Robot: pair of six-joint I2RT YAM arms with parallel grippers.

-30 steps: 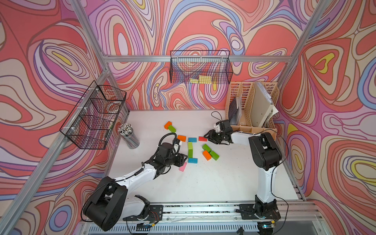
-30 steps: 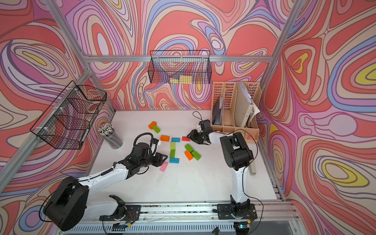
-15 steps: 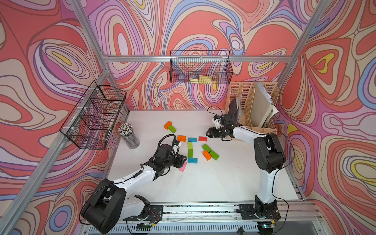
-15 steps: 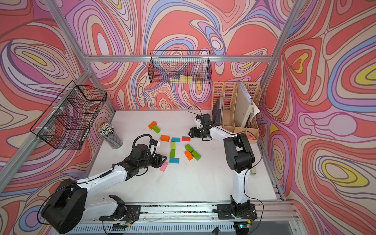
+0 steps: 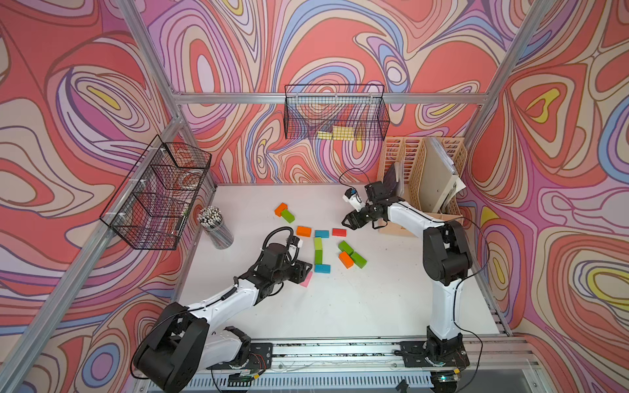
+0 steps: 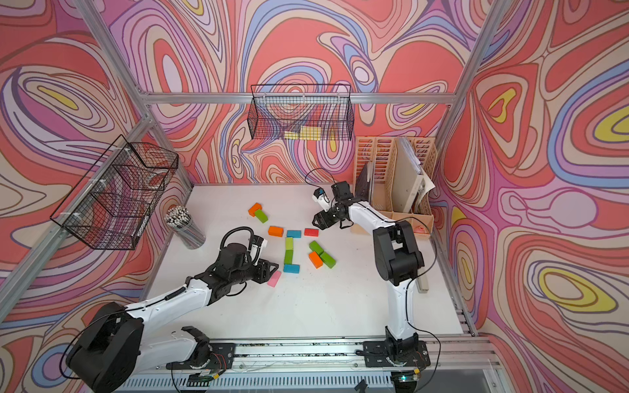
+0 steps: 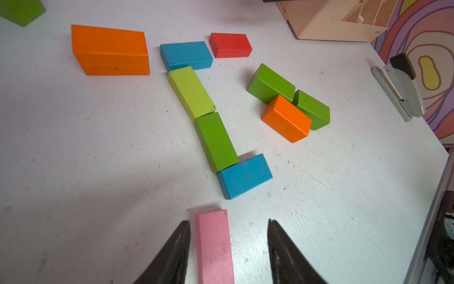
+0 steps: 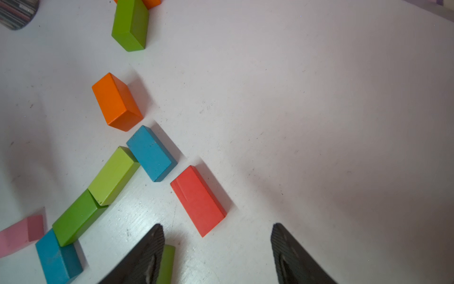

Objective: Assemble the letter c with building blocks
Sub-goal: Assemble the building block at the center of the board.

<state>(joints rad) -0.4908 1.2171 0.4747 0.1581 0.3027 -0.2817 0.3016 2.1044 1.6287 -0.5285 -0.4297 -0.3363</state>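
Building blocks lie on the white table. A blue block [image 5: 321, 233], a light green one [image 5: 318, 243], a green one [image 5: 319, 256] and another blue one [image 5: 322, 268] join in a line with bent ends. A red block [image 5: 339, 232] and an orange one [image 5: 303, 231] flank the far blue block. My left gripper [image 7: 228, 220] is open and low, its jaws either side of a pink block [image 7: 215, 246] lying on the table, with a gap on one side. My right gripper [image 8: 217, 225] is open and empty, just right of the red block [image 8: 197, 199].
Two green blocks and an orange block [image 5: 346, 259] cluster right of the line. An orange-and-green pair [image 5: 284, 212] lies further back. A pencil cup [image 5: 216, 224] stands at the left. A wooden file organizer [image 5: 425, 177] is at the back right, a stapler [image 7: 403, 91] at the right edge.
My right arm has lifted and turned, and its gripper has opened wider beside the red block. The left gripper and the blocks have stayed where they were.
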